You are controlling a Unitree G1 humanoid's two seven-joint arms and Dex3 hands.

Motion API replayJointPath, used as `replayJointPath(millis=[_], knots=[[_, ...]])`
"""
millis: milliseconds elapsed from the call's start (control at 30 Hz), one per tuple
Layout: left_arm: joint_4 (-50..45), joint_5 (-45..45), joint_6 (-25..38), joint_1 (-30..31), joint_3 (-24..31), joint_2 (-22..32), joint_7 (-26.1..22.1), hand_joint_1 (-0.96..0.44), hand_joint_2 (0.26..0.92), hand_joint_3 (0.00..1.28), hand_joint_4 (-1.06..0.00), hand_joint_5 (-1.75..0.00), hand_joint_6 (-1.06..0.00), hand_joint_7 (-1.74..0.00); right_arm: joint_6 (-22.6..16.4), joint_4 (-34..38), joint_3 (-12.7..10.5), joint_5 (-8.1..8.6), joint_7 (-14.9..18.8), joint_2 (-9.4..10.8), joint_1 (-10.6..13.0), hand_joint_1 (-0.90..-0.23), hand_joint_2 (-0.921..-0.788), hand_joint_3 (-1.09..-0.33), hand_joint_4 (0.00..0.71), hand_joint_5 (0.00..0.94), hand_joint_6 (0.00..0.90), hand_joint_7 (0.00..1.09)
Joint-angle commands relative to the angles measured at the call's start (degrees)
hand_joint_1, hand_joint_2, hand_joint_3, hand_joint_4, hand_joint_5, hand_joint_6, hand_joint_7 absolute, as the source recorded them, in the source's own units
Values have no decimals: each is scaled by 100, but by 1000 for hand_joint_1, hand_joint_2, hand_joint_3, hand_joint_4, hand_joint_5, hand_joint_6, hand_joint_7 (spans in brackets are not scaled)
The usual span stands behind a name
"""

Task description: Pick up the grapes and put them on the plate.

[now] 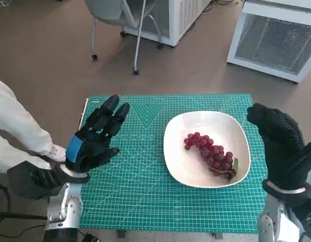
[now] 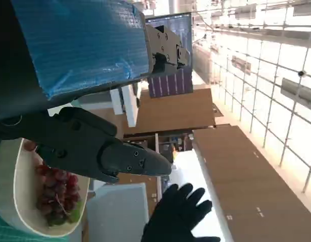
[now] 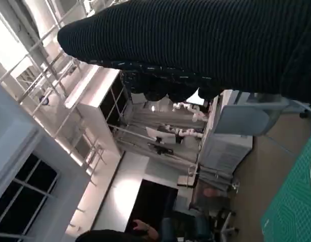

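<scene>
A bunch of red grapes (image 1: pixel 210 153) with a green leaf lies in the white plate (image 1: pixel 178 166) on the green cutting mat (image 1: pixel 140 191). My left hand (image 1: pixel 97 135) hovers over the mat's left part, fingers spread, holding nothing. My right hand (image 1: pixel 277 139) in its black glove is raised at the mat's right edge, beside the plate, fingers apart and empty. In the left wrist view the grapes (image 2: pixel 55 194) show in the plate (image 2: pixel 16 194) beyond my black fingers (image 2: pixel 102 151), with the right hand (image 2: pixel 178 217) farther off.
A person's white trouser legs and shoe show at the left beside the table. A chair (image 1: pixel 120 20) and white cabinets (image 1: pixel 276 38) stand on the brown floor beyond the mat.
</scene>
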Motion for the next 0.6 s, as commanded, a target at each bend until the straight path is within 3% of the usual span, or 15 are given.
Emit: replayJointPath(millis=[33, 600], knots=[[-45, -202, 0, 47, 40, -180, -45, -562, 921, 175, -104, -8, -178, 0, 150, -18, 36, -26, -28, 12, 29, -442, -921, -543, 694, 2, 381, 609], [37, 6, -294, 85, 11, -477, 173, -527, 921, 173, -131, -17, -182, -3, 252, -146, -19, 18, -13, -18, 120, -440, -921, -539, 694, 2, 383, 623]])
